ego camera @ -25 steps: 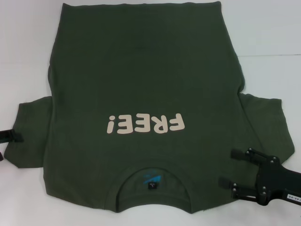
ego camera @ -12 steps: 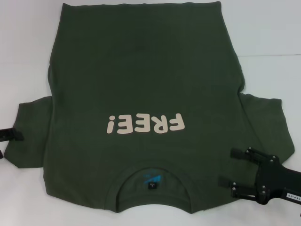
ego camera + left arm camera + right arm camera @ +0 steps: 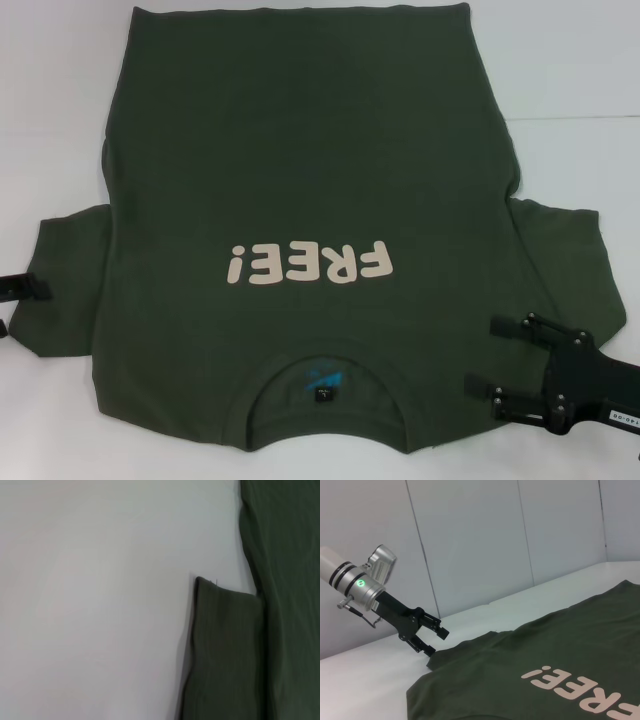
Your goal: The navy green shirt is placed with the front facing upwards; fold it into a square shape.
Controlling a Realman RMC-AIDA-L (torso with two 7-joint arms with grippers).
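The navy green shirt (image 3: 300, 160) lies flat, front up, on the white table. Its cream "FREE!" lettering (image 3: 308, 263) and collar (image 3: 322, 385) are nearest me. My left gripper (image 3: 14, 306) is open at the outer edge of the left sleeve (image 3: 62, 280). In the right wrist view the left gripper (image 3: 437, 641) has its fingers spread around that sleeve's edge. My right gripper (image 3: 486, 354) is open over the shirt's right shoulder, beside the right sleeve (image 3: 570, 260). The left wrist view shows only the sleeve (image 3: 225, 650), the shirt's body (image 3: 290, 580) and the white table.
The white table (image 3: 570, 70) shows around the shirt on both sides. A white panelled wall (image 3: 470, 545) rises behind the table's far side in the right wrist view.
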